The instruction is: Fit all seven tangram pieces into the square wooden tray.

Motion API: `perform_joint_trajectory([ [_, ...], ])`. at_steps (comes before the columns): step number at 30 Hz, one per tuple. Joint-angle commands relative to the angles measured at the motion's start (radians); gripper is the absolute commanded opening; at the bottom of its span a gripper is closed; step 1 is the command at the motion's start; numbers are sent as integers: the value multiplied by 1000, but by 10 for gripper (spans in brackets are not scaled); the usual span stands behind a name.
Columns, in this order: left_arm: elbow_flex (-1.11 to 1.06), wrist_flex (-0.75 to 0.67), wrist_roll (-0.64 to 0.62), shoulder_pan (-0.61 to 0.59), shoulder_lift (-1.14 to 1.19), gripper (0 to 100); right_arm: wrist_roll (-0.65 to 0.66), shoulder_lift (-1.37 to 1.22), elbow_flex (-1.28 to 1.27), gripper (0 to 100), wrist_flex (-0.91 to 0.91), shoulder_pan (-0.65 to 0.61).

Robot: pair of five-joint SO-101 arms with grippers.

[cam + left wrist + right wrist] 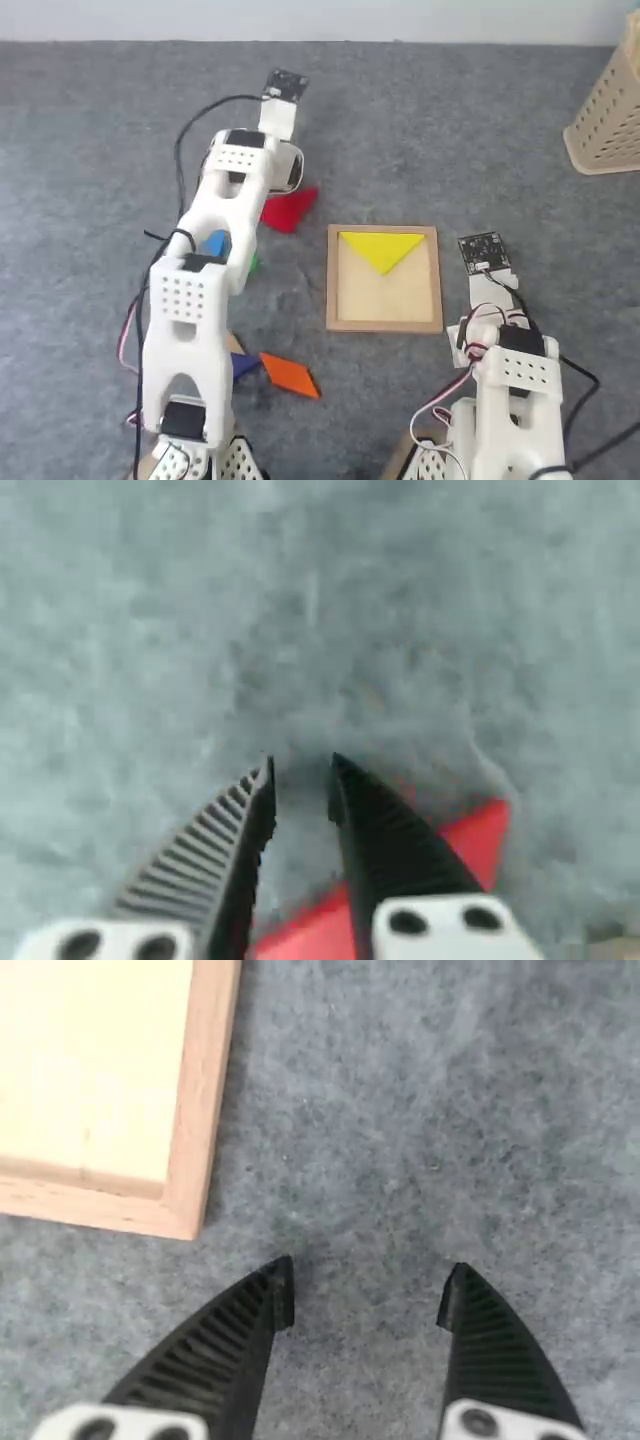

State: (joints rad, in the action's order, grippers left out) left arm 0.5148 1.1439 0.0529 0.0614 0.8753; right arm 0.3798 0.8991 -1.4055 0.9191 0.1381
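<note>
tray [333,285] with yellow triangle [381,249] along far edge

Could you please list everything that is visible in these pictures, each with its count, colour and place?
wooden tray: one, light wood, on the mat in front of the right arm.
yellow triangle: one, yellow, inside the tray at its far edge.
red piece: one, red, left of the tray.
orange parallelogram: one, orange, near the left arm's base.
blue piece: one, blue, partly hidden by the left arm.
dark blue piece: one, beside the orange parallelogram.
green piece: one, green, mostly hidden.
perforated object: one, beige, far right.
mat: one, grey.
left gripper: narrowly open, over the red piece.
right gripper: open, beside a tray corner.
</note>
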Motion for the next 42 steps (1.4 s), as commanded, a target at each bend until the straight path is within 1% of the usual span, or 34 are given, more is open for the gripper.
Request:
perform_joint_trajectory([
  [1, 289, 348, -9, 29, 86, 98, -11, -16, 3, 241, -16, 7],
  [4, 530, 620, 11, 31, 184, 95, -11, -16, 3, 241, -16, 7],
  [5, 565, 620, 23, 35, 209, 92, -11, -16, 3, 241, -16, 7],
  [7, 529, 620, 46, 28, 219, 68, -11, -16, 2, 241, -16, 8],
  [11, 288, 620, 57, 78, 153, 37, -11, -8, -6, 241, -18, 7],
  [13, 125, 615, 84, 112, 81, 34, -11, -8, -6, 241, -18, 7],
  [16, -94, 578, 95, 118, -66, 33, -11, -8, -6, 241, -18, 7],
  [20, -380, 485, 97, 91, -321, 33, -11, -8, -6, 241, -18, 8],
  [25, -710, 376, 117, 84, -681, 33, -11, -8, -6, 241, -18, 8],
  [29, -852, 318, 161, 83, -965, 36, -11, -8, -6, 241, -18, 8],
  [31, -900, 313, 173, 75, -1086, 38, -11, -8, -8, 241, -18, 10],
  [33, -951, 308, 215, 68, -1189, 64, -11, -8, -8, 241, -18, 10],
  [36, -1049, 304, 358, 63, -1292, 160, -11, -8, -8, 241, -18, 10],
  [39, -1142, 302, 511, 74, -1320, 226, -11, -8, -8, 241, -18, 8],
  [42, -1193, 250, 628, 66, -1290, 277, -11, -8, -8, 241, -18, 8],
])
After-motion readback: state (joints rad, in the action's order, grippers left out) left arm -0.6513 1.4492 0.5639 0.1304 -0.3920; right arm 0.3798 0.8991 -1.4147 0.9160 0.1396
